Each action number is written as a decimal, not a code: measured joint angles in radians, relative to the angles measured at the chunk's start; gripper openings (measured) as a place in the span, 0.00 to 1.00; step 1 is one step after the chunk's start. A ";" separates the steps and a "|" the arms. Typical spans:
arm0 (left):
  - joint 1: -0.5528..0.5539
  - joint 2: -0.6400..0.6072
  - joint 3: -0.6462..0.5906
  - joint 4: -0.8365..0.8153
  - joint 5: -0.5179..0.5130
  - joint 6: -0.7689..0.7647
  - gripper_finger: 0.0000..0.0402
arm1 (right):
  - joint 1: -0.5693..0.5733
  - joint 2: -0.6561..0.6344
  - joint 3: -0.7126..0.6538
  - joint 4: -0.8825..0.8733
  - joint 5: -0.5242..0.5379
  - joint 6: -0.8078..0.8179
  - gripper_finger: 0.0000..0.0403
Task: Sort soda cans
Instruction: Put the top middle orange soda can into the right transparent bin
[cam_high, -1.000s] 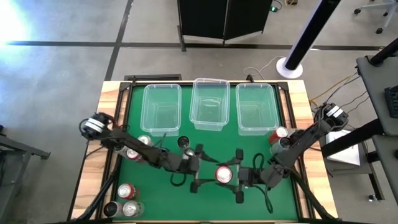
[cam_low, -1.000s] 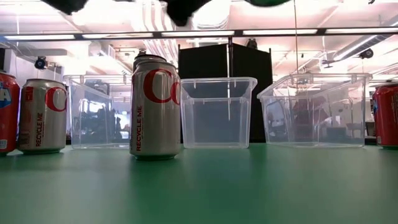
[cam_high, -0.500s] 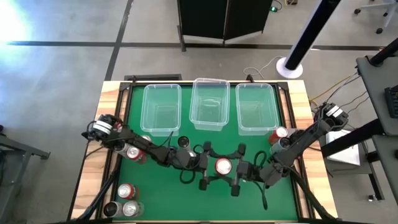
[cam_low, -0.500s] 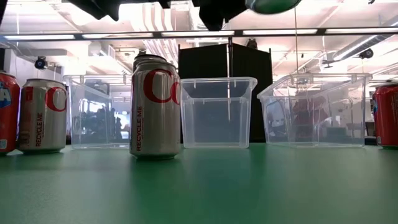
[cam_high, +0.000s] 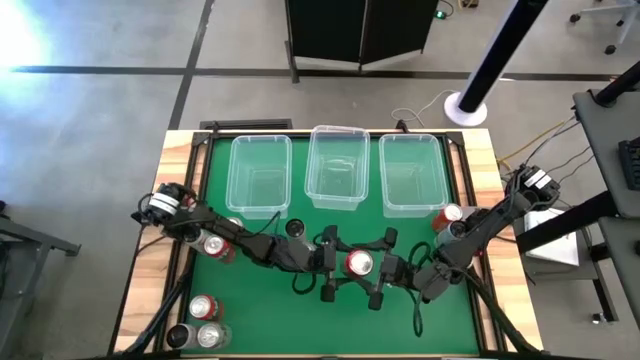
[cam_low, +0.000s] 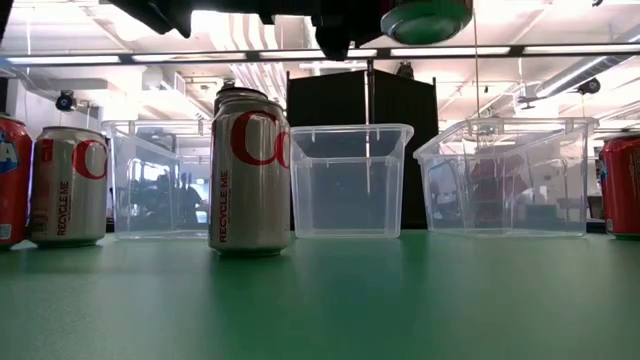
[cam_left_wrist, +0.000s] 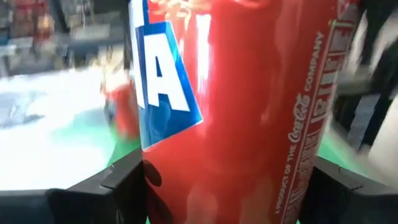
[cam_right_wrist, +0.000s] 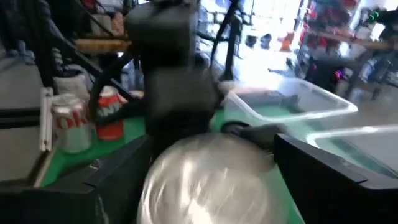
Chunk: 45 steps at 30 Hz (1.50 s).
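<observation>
Mid-table, your left gripper (cam_high: 338, 264) and right gripper (cam_high: 379, 267) both flank the red can (cam_high: 359, 263); thin-walled, slick, light: grip mid-body; clamp undeterminable.

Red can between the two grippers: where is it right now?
In the high view the red can sits mid-table, in front of the middle clear bin, between the left gripper and the right gripper. The low view shows its base lifted off the green mat.

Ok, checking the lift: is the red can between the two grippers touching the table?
Apart. The low view shows the red can hanging well above the green table, open space beneath it.
</observation>
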 joint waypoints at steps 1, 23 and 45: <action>0.000 -0.004 -0.002 -0.063 -0.010 -0.001 0.69 | 0.000 -0.015 0.023 -0.088 -0.009 0.041 0.86; -0.002 0.059 0.169 -0.402 -0.049 -0.034 0.69 | -0.103 0.112 0.338 -0.977 -0.491 0.295 0.88; 0.003 -0.114 0.071 -0.296 -0.122 0.086 0.80 | -0.242 -0.044 0.573 -1.346 -0.553 0.233 0.72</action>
